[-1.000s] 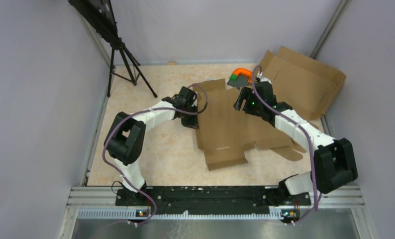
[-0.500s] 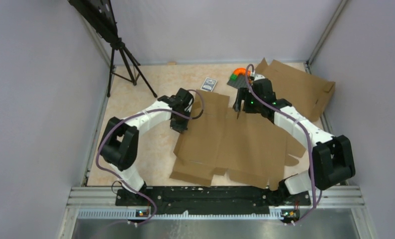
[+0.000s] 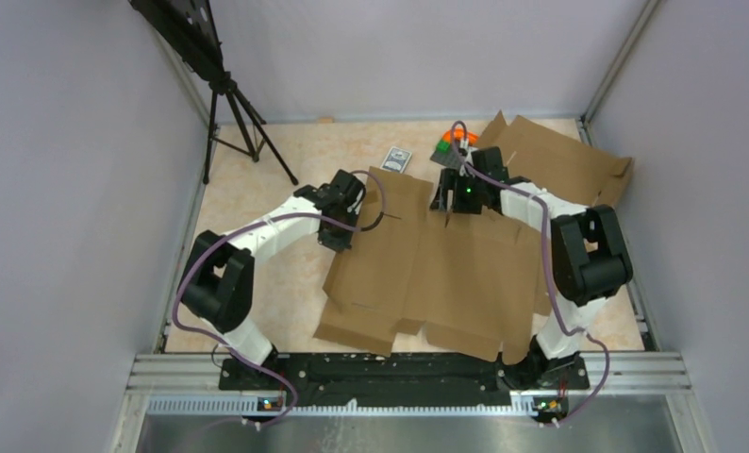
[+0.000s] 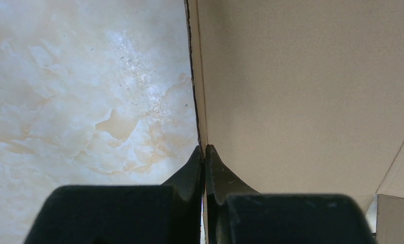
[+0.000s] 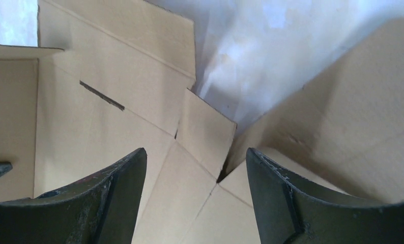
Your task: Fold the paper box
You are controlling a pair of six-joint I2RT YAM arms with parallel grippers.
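Spread brown cardboard die-cut blank (image 3: 446, 274), lying flat. Left gripper (image 4: 204, 151): pinched tight on the blank's left edge. Right gripper (image 5: 195, 155): jaws wide, holding nothing, at the blank's far edge.

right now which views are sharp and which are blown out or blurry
Top external: even light, sharp, soft shadows only. Left wrist: table and cardboard sheet crisp, the left fingers a dark mass. Right wrist: upper right is a pale, washed-out blur, the right fingers soft-edged.
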